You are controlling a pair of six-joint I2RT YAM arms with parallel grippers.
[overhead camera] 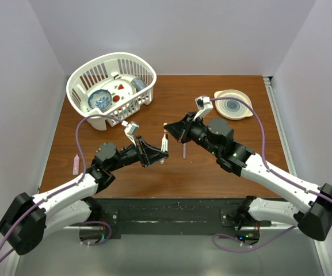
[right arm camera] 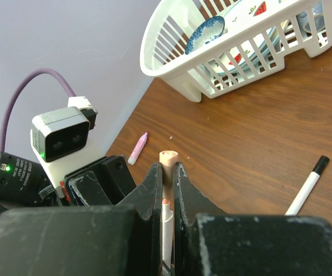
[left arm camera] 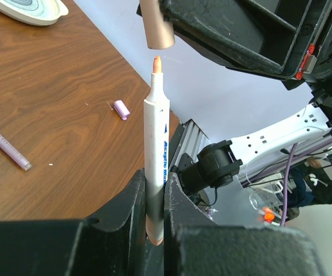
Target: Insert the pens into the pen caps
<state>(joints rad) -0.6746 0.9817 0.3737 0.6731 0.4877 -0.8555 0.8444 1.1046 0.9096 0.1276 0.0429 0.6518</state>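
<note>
My left gripper point(left arm camera: 154, 175) is shut on a white pen point(left arm camera: 156, 144) and holds it upright above the table, its orange tip free. My right gripper point(right arm camera: 167, 167) is shut on a pinkish cap point(right arm camera: 168, 158). In the left wrist view the cap point(left arm camera: 156, 26) hangs just above the pen tip, with a small gap between them. In the top view the two grippers, left point(overhead camera: 159, 150) and right point(overhead camera: 168, 129), meet at the table's middle. A lilac pen point(left arm camera: 4, 144) and a lilac cap point(left arm camera: 121, 109) lie on the table. A pink pen point(right arm camera: 138, 148) lies at the left.
A white dish basket point(overhead camera: 111, 84) with plates stands at the back left. A pale plate point(overhead camera: 233, 104) sits at the back right. A white pen with a black end point(right arm camera: 306, 185) lies on the wood near the basket. The pink pen point(overhead camera: 75, 165) is near the table's left edge.
</note>
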